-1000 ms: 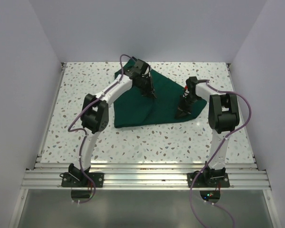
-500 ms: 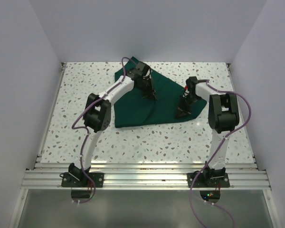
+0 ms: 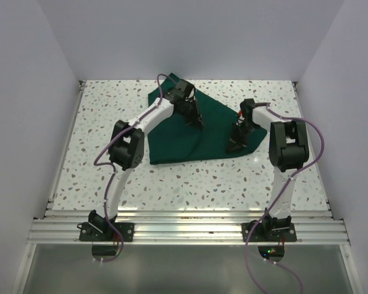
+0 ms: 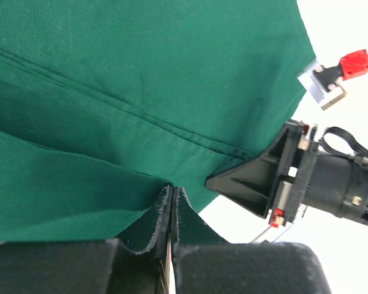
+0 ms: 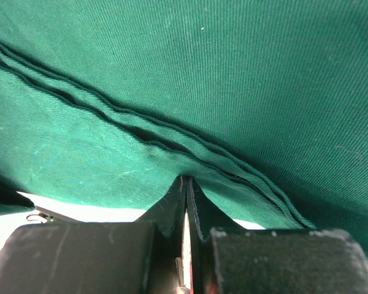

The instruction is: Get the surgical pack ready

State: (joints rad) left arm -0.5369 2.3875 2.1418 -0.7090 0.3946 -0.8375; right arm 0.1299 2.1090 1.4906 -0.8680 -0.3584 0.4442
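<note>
Top external: green drape (image 3: 172,144) lies part-folded, far-centre on the tabletop (image 3: 92,110). Left jaws and right jaws are pressed together, each pinching a drape fold. Cloth looks soft, light, floppy; best gripped at hems or corners.

A speckled white tabletop (image 3: 86,122) lies between plain white walls (image 3: 202,37).

Left arm (image 3: 150,115) and right arm (image 3: 282,190) share white links and bulky black joints (image 3: 124,149). A purple cable (image 3: 96,160) loops along each. Black base plates (image 3: 104,231) at 6 o'clock. A red plug (image 4: 354,63) caps the right wrist's cable.
</note>
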